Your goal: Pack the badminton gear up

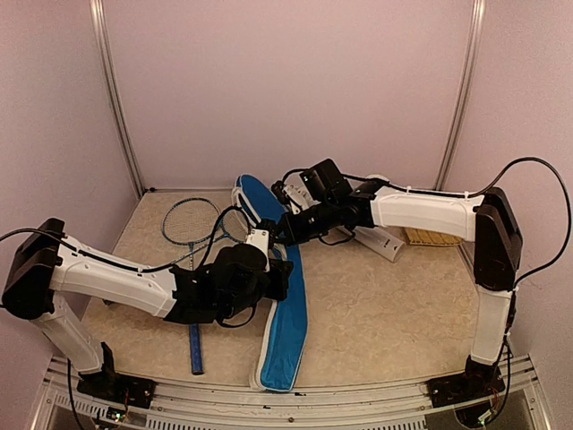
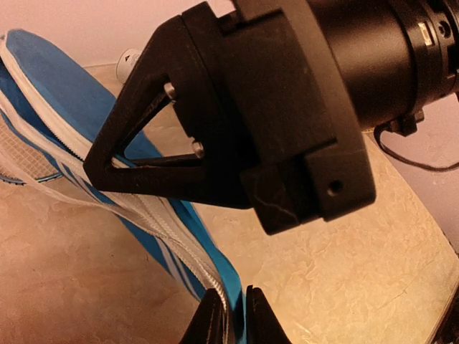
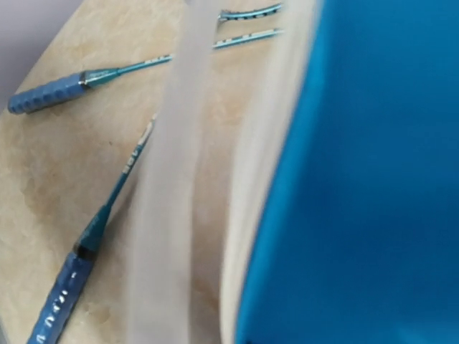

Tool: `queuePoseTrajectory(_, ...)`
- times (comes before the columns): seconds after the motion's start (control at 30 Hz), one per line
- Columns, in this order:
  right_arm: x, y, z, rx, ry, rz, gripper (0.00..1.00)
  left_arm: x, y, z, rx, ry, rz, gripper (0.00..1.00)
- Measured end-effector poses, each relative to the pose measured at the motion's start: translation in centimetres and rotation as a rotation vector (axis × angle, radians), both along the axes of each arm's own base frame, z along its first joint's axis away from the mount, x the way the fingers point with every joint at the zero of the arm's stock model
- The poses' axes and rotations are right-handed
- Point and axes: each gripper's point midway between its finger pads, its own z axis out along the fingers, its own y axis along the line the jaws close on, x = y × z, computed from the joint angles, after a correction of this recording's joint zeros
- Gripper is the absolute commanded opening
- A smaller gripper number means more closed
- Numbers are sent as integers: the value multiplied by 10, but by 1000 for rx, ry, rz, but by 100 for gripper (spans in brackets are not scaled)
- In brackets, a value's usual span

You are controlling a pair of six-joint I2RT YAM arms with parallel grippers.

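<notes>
The blue cover (image 1: 285, 331) lies lengthwise in the middle of the table, its white zip edge (image 2: 179, 215) lifted. My left gripper (image 2: 235, 319) is slightly open at that edge near the cover's middle (image 1: 281, 273). My right gripper (image 1: 269, 236) is shut at the same edge a little farther back, its black finger tip (image 2: 97, 165) on the white trim. Its fingers are hidden in the right wrist view, where the cover (image 3: 373, 179) fills the right side. Two rackets with blue handles (image 3: 46, 93) (image 3: 61, 301) lie left of the cover. Two racket heads show, one partly hidden.
A long white tube (image 1: 382, 240) lies behind the right arm, with a straw-coloured brush (image 1: 431, 236) beside it near the right wall. One racket handle (image 1: 195, 349) reaches toward the front edge under the left arm. Walls close in at the back and both sides.
</notes>
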Motion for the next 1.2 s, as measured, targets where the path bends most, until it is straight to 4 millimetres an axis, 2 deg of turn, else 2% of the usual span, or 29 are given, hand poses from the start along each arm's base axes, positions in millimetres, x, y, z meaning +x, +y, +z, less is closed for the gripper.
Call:
queuePoseTrajectory(0.13, 0, -6, -9, -19, -7, -17, 0, -4, 12, -1, -17, 5, -8, 42)
queuePoseTrajectory(0.3, -8, -24, -23, -38, 8, -27, 0, -9, 51, 6, -87, 19, -8, 59)
queuePoseTrajectory(0.5, -10, -37, -16, 11, -2, -31, 0, 2, 99, 19, -238, 40, 9, 65)
queuePoseTrajectory(0.67, -8, -36, -6, 82, 1, -25, 0, 22, 119, 7, -322, 96, 31, 69)
queuePoseTrajectory(0.83, -13, -34, -11, 122, 42, -18, 0, 30, 113, -9, -373, 151, -3, 81)
queuePoseTrajectory(0.9, -16, -34, -15, 135, 59, -18, 0, 32, 105, -12, -393, 167, -24, 82)
queuePoseTrajectory(0.97, -18, -33, -16, 149, 74, -17, 0, 36, 96, -12, -410, 180, -40, 81)
queuePoseTrajectory(1.07, -19, -30, -12, 184, 88, -10, 0, 47, 83, -8, -433, 193, -38, 74)
queuePoseTrajectory(1.2, -21, -27, -9, 225, 102, -4, 0, 68, 66, -7, -461, 216, -17, 69)
